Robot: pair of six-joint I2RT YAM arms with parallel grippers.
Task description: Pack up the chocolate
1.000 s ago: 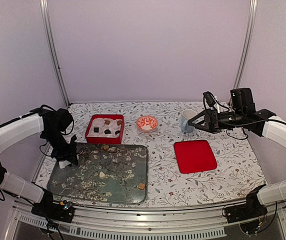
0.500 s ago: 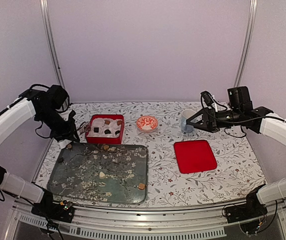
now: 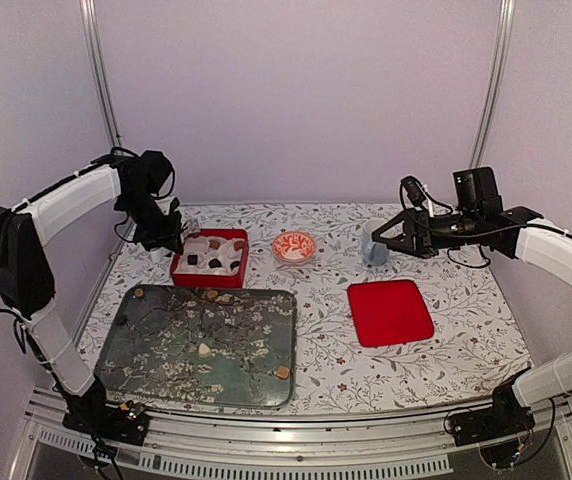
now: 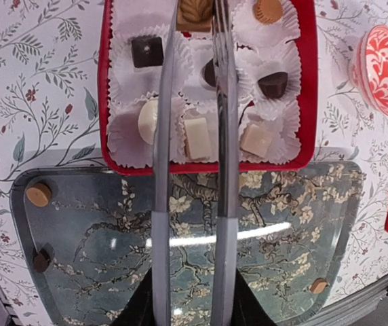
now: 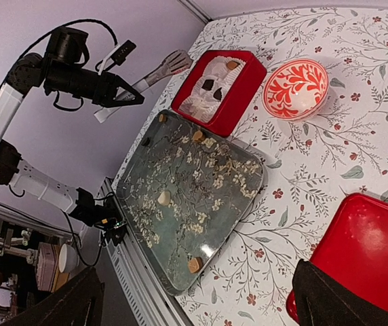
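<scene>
My left gripper (image 3: 163, 240) is shut on grey metal tongs (image 4: 224, 136), whose blades reach out over the red box (image 3: 178, 262). A caramel-brown chocolate (image 4: 195, 12) sits between the blades near their tips, above the box's far row. The box (image 4: 103, 102) holds white paper cups with several dark, caramel and cream pieces, such as a dark square (image 4: 146, 51). More chocolate lies loose on the dark blossom-print tray (image 3: 166, 350): a cream lump (image 3: 204, 349) and a caramel piece (image 3: 282, 372). My right gripper (image 3: 391, 236) hangs open near the mug, holding nothing.
A red-and-white patterned bowl (image 3: 294, 246) stands right of the box, with a pale blue mug (image 3: 373, 242) beyond it. A flat red lid (image 3: 390, 312) lies right of the tray. Metal frame posts (image 3: 106, 100) rise at the back corners.
My left arm has lifted from the tray's left edge and swung back and right, bringing the tongs over the red box. The right arm has barely moved.
</scene>
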